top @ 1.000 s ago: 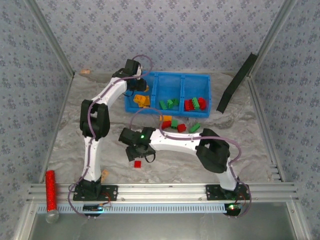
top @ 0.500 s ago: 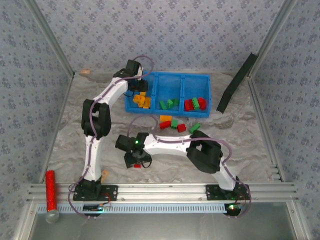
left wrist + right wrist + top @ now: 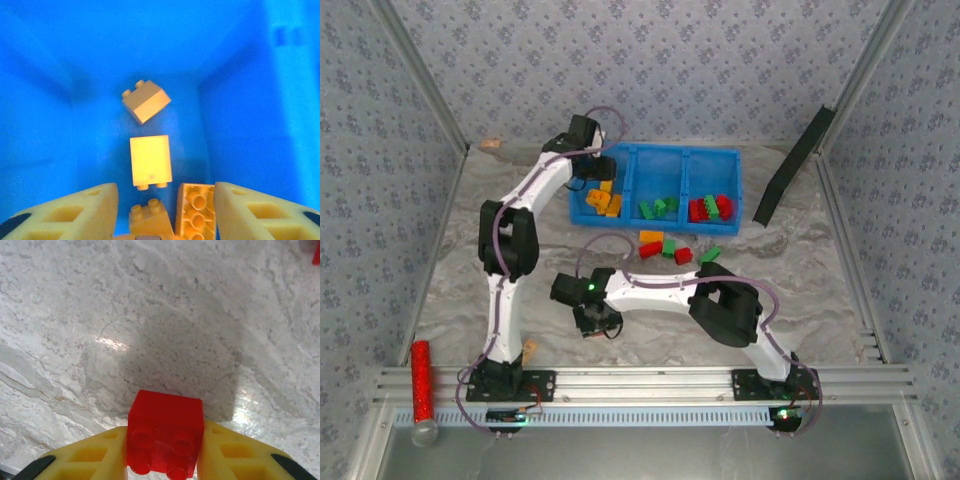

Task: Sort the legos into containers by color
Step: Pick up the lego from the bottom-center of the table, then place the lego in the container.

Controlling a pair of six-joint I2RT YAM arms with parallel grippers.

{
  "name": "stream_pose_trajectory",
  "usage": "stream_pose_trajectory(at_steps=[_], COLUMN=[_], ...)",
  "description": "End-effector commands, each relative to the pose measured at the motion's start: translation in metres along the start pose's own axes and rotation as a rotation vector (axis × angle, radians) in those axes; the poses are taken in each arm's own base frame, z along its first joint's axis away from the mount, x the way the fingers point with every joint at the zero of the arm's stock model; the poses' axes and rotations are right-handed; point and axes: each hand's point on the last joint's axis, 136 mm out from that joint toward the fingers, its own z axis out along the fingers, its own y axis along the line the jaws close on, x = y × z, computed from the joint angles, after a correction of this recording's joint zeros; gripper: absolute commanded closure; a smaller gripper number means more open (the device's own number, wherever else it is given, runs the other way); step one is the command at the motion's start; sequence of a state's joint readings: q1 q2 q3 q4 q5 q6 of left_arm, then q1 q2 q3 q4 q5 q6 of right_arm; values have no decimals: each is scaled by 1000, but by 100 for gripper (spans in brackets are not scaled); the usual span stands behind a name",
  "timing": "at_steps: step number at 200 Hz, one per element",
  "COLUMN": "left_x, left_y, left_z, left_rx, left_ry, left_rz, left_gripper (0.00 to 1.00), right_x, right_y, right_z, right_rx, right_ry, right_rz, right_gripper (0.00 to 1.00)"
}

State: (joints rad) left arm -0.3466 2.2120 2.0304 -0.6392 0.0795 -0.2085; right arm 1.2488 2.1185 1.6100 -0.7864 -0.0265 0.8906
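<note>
The blue tray (image 3: 660,150) holds the containers. Orange legos (image 3: 604,200) lie in its left compartment, green ones (image 3: 658,208) in the middle, red ones (image 3: 710,208) on the right. My left gripper (image 3: 595,176) hangs over the left compartment, open; in the left wrist view its fingers (image 3: 75,212) flank loose orange bricks (image 3: 150,162) on the blue floor. My right gripper (image 3: 592,322) is low on the table, shut on a red brick (image 3: 165,432). Several loose legos (image 3: 665,247) lie in front of the tray.
A red glittery cylinder (image 3: 420,375) lies by the near left rail. A black strip (image 3: 792,165) leans at the right wall. A small tan piece (image 3: 530,350) sits near the left arm's base. The table is marbled white.
My right gripper came down over the red brick on the table and closed on it. My left gripper opened over the left compartment, and orange bricks now lie loose below it.
</note>
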Motion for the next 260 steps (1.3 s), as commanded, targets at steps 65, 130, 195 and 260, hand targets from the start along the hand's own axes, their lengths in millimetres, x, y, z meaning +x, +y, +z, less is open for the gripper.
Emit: stream_pose_trajectory(at_steps=[65, 130, 195, 260], left_x=[-14, 89, 159, 194], left_y=[-23, -41, -50, -83], left_z=[-151, -166, -153, -114], left_rx=[85, 163, 194, 182], left_ry=[-144, -31, 34, 174], left_rz=[31, 86, 108, 83], left_gripper=[42, 39, 35, 34], right_x=[35, -43, -162, -224], right_y=[-111, -239, -324, -381], right_z=[-67, -163, -214, -180], right_rx=[186, 236, 231, 245], right_ry=[3, -221, -482, -512], right_rz=[21, 114, 204, 275], right_gripper=[75, 74, 73, 74])
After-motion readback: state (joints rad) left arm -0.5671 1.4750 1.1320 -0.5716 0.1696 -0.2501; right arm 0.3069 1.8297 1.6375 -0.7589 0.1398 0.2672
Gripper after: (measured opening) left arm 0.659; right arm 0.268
